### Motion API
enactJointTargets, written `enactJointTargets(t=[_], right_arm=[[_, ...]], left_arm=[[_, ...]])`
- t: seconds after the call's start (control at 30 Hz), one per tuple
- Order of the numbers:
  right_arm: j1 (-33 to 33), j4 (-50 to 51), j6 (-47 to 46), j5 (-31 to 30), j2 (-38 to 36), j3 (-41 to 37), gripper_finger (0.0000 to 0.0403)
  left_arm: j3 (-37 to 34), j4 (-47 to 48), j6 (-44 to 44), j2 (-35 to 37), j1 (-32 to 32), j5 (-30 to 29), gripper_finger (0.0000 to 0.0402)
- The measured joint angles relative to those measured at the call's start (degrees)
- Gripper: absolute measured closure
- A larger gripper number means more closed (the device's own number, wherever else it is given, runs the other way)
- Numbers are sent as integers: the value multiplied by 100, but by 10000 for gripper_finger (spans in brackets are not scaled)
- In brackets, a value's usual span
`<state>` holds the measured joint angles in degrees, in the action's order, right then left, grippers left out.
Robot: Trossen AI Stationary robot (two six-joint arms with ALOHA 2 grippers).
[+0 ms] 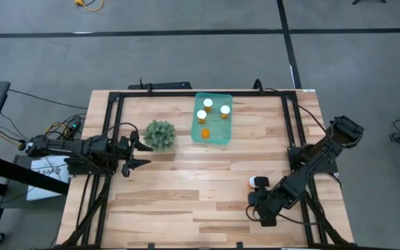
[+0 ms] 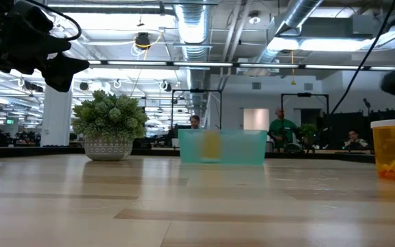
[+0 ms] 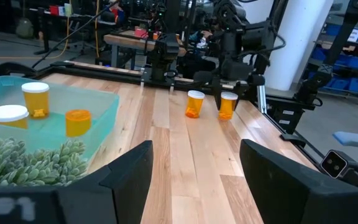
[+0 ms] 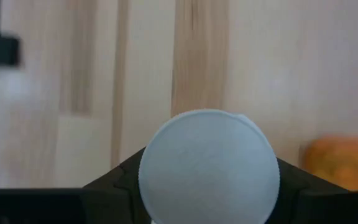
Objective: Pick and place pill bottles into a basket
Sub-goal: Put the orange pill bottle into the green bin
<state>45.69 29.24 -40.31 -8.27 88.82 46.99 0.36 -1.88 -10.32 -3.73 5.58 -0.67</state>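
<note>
Right pincer (image 4: 209,186) had its fingers closed around one capped pill bottle (image 4: 209,167) on the bench (image 1: 186,201); a second bottle (image 3: 195,103) stood beside. Four bottles (image 1: 207,105) sat inside the basket (image 1: 217,137). Left pincer (image 1: 139,153) waited open near one plant (image 1: 160,135).

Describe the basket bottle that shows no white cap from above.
Find the teal basket beside the green plant. Of four pill bottles inside, it is the all-orange one; the other three show white caps.
</note>
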Motion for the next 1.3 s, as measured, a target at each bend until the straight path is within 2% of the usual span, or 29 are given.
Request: enactJointTargets(t=[0.13, 0.33, 0.47, 0.67, 0.83, 1.03, 1.17, 1.3], right_arm=[[-329, 87, 744, -325, -1, 414, 202], [-1173, 161, 2372, -560, -2, 1006, 234], [-1893, 156, 3403, -738, -2, 1257, 232], [-3267, 71, 4437, -658, -2, 1527, 200], [-4516, 67, 4995, -90, -2, 1658, 234], [-5847, 55, 5232, 546, -2, 1669, 228], [-6506, 8, 5236, 889, -2, 1669, 204], [-6922, -11, 5232, 1217, 43, 1671, 220]], left_arm=[[0, -1, 3, 0, 0, 0, 171], [0, 1, 3, -1, 0, 1, 171], [1, 1, -1, 0, 0, 0, 171], [0, 0, -1, 0, 2, 0, 171], [0, 1, -1, 0, 0, 0, 171], [0, 1, -1, -1, 1, 0, 171], [2, 1, 3, 0, 0, 0, 171], [0, 1, 1, 0, 2, 0, 171]])
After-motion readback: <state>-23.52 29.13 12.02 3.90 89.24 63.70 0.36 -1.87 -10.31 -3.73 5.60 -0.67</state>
